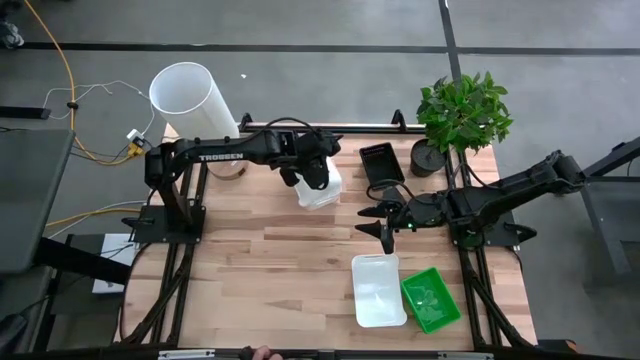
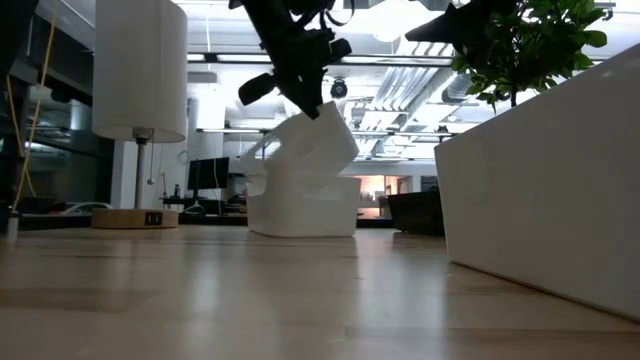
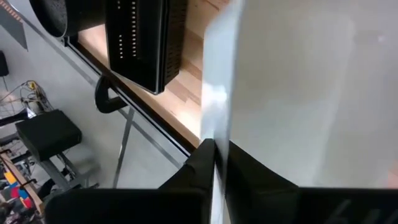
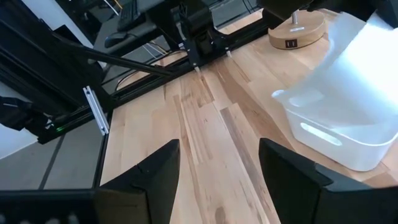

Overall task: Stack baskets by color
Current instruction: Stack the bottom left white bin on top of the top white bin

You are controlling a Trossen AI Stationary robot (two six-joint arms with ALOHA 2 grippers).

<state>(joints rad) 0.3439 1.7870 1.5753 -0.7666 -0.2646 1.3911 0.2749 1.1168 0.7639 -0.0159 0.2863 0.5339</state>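
My left gripper [image 1: 316, 172] is shut on a white basket [image 2: 322, 142] at the far middle of the table. That basket tilts over a second white basket [image 2: 300, 205], which stands flat on the wood. A black mesh basket [image 1: 381, 163] lies just to their right. A third white basket [image 1: 378, 290] and a green basket [image 1: 430, 298] sit side by side near the front edge. My right gripper [image 1: 386, 226] hovers open above the middle of the table with nothing between its fingers. My left gripper pinches one thin wall [image 3: 214, 134] of the upper white basket between its two fingers, which straddle the wall's edge. The fingers [image 2: 300, 95] slant down from above. The basket sits tilted below them, with its lower part in the white basket [image 4: 339, 140] beneath.
A tall white cylinder [image 1: 192, 95] on a wooden base stands at the far left corner. A potted plant [image 1: 460, 115] stands at the far right. Bare wood lies between the two grippers and the front baskets.
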